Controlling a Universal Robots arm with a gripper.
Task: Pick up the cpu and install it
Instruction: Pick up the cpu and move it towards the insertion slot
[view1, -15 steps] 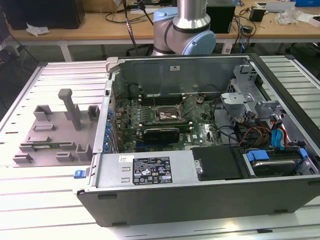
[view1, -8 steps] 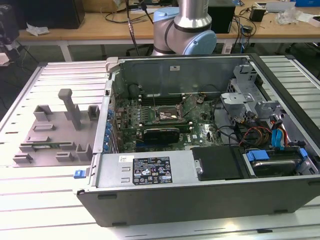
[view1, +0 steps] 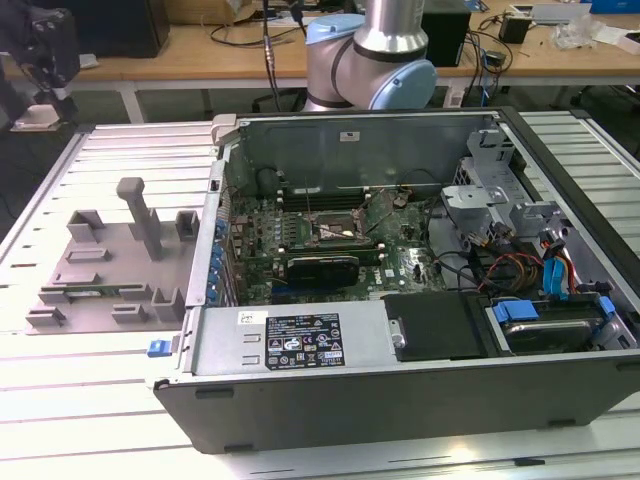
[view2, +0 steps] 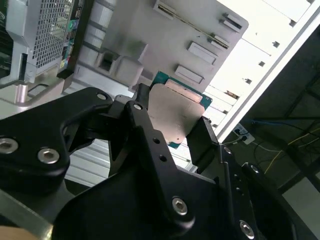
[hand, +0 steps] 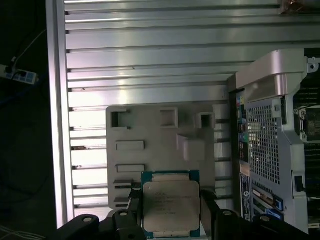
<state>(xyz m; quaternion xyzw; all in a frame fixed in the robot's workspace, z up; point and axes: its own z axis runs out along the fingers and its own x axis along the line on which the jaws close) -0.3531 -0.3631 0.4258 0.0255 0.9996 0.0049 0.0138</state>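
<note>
CPU (hand: 171, 209) is seen in the first wrist view pinched by two opposite edges between the black fingers (hand: 207, 212) of the gripper (hand: 171, 212). Its silver plate is turned to the camera and a green rim shows around it. A grey tray (hand: 160, 145) is seen behind it, laid on the slatted table (hand: 150, 50) just beside the case (hand: 272, 130).

In the second wrist view the CPU (view2: 175, 112) is viewed at an angle, clamped between the fingers (view2: 202, 140) and held apart from the tray (view2: 165, 35) behind it. The perforated case wall (view2: 47, 30) is seen beside the tray.

In the exterior view the case (view1: 400, 405) is laid open on the table (view1: 120, 400). The tray (view1: 100, 270) is placed at nine o'clock from it, just beside its wall. The socket (view1: 335, 232) is seen on the motherboard (view1: 400, 265), near the middle of the case. The arm (view1: 385, 50) is mounted at twelve o'clock from the case.
</note>
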